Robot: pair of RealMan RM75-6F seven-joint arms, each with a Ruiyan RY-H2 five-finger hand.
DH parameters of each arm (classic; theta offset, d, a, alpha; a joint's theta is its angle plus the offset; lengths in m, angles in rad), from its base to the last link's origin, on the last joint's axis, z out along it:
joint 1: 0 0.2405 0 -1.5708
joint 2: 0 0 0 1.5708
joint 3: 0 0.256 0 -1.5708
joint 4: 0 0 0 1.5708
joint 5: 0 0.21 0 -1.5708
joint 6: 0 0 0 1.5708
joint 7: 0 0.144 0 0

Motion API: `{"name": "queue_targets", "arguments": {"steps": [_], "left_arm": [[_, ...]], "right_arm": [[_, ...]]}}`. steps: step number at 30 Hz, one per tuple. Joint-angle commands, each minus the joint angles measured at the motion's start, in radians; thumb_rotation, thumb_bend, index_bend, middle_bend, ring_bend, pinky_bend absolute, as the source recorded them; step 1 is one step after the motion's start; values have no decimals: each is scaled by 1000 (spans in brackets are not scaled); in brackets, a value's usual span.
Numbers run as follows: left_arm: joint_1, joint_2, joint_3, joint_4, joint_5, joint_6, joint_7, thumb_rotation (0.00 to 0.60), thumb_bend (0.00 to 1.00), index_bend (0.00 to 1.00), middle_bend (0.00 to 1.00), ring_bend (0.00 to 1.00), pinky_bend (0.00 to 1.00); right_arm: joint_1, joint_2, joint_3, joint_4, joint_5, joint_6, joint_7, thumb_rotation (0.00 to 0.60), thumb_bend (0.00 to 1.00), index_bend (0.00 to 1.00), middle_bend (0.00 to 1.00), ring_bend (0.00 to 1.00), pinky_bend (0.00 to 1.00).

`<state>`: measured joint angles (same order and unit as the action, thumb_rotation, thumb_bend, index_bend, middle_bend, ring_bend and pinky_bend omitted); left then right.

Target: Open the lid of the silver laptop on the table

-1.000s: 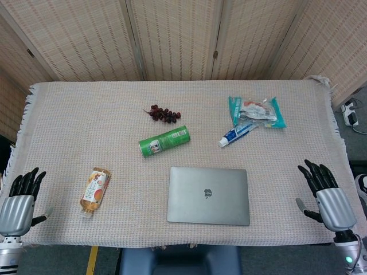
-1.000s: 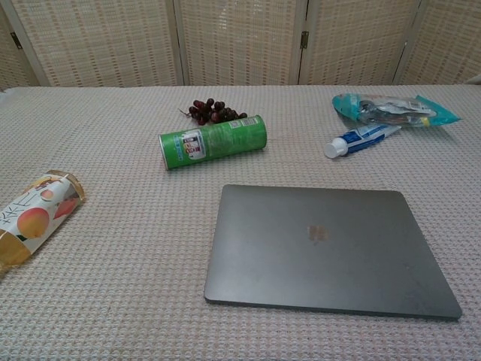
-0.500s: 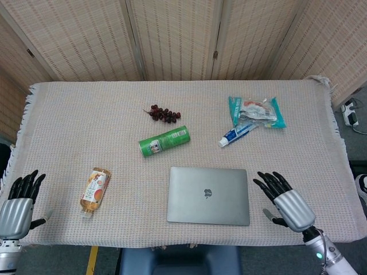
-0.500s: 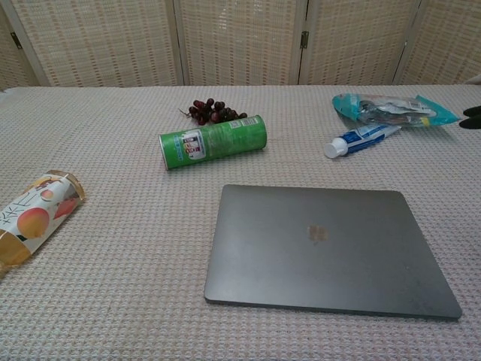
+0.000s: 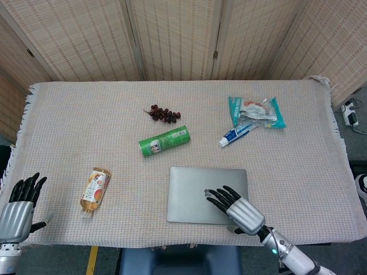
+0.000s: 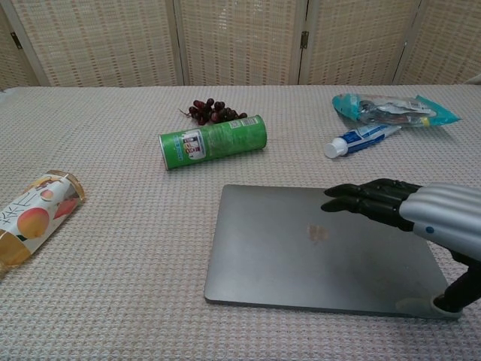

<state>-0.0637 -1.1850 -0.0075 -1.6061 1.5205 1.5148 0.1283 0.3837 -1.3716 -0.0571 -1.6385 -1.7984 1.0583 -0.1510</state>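
Note:
The silver laptop (image 5: 195, 189) (image 6: 301, 256) lies shut and flat near the table's front edge, logo up. My right hand (image 5: 238, 208) (image 6: 421, 218) hovers over its right half, palm down, fingers stretched out and apart toward the logo, holding nothing. Its thumb (image 6: 458, 289) hangs down by the laptop's front right corner. My left hand (image 5: 17, 203) stays at the table's front left corner, fingers apart and empty; the chest view does not show it.
A green can (image 5: 164, 141) (image 6: 213, 141) lies on its side behind the laptop, with grapes (image 5: 163, 113) beyond it. A toothpaste tube (image 5: 236, 134) and teal packet (image 5: 258, 112) lie at the back right. A juice bottle (image 5: 95, 190) lies at the front left.
My right hand has swept left from the table's right edge to above the laptop's right half. The left hand has barely moved. The laptop stays shut.

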Motion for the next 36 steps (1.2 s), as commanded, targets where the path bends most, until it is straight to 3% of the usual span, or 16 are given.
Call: {"name": "queue_targets", "arguments": {"steps": [1,19,36], "left_arm": [[0,0,1,-1,1,-2,-1,600,293,38,0,0,0],[-1,-2,0,13,-18,-27,-20,600,294,38,0,0,0],[-4,-9,-4,37,-28,-42,-41,600,294,41,0,0,0]], "right_arm": [[22,-37,2,18,8,-22,-12,600,216,0,0,0,0],[125,-184,24,111,88,-137,-90,600,216,0,0,0,0],[163,-198,30,119,149,-144,-131,600,218,0,0,0,0]]}}
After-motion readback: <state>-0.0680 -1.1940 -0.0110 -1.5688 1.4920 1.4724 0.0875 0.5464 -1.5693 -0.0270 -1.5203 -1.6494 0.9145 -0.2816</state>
